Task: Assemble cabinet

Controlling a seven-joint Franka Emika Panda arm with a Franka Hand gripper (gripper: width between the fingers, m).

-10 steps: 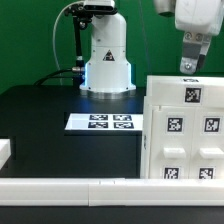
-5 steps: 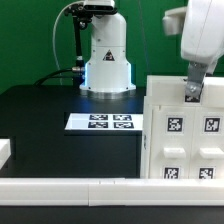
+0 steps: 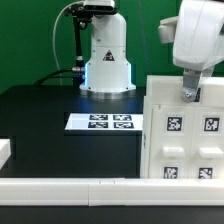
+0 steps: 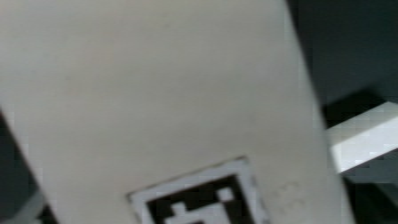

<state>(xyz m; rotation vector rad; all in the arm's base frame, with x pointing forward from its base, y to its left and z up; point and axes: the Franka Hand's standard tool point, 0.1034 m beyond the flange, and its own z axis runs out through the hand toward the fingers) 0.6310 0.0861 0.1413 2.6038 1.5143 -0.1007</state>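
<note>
Jaws: cannot tell whether apart or clamped. In the exterior view the gripper (image 3: 189,93) sits low over the upper edge of the cabinet (image 3: 185,130), fingertips lost against a tag on its top. The wrist view shows no finger clearly, only a broad white cabinet face (image 4: 160,100) filling the picture with part of a black-and-white tag (image 4: 205,205) at its edge. Judgement: the gripper is down at the top edge to straddle that wall for a grasp or a push; contact not confirmed.

Cabinet stands upright at the exterior view's right, tagged front face toward the camera, near the white rail (image 3: 70,188) that runs along the front of the black table (image 3: 40,120). Probably still free to slide there.

Marker board (image 3: 100,122) lies flat mid-table, just beside the cabinet, in front of the arm's base (image 3: 106,60).
</note>
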